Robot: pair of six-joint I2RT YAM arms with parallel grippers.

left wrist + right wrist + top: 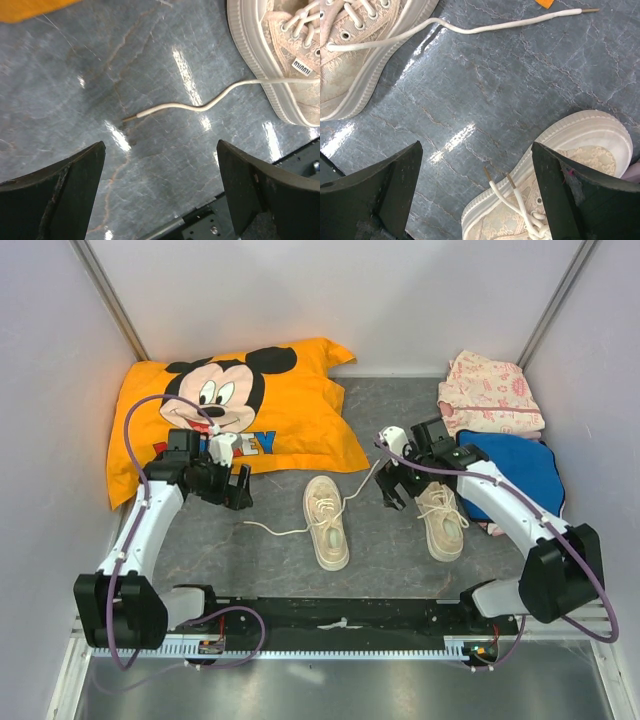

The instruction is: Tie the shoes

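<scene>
L gripper (238,488): your jaws stand wide, nothing held. It hovers over bare table (200,540), left of the L shoe.
R gripper (390,485): wide too, nothing held. It sits between the 2 shoes, by their far ends.
L shoe (327,523): mid table, toe far, heel near, untied.
R shoe (441,520): right of the L shoe, apart from it, same way round, tied in a bow.
Left lace (200,106): runs from the L shoe out left, flat on the table. In your L wrist view its tip lies just beyond the jaws.
Far lace (495,27): runs from the L shoe to far right, tip near the pillow corner.
R shoe lace ends (497,185): 2 loose tips at the sole edge, on the side facing the L shoe.
Pillow (290,410): orange, far left.
Clothes (490,390): pile far right, pink over blue.
</scene>
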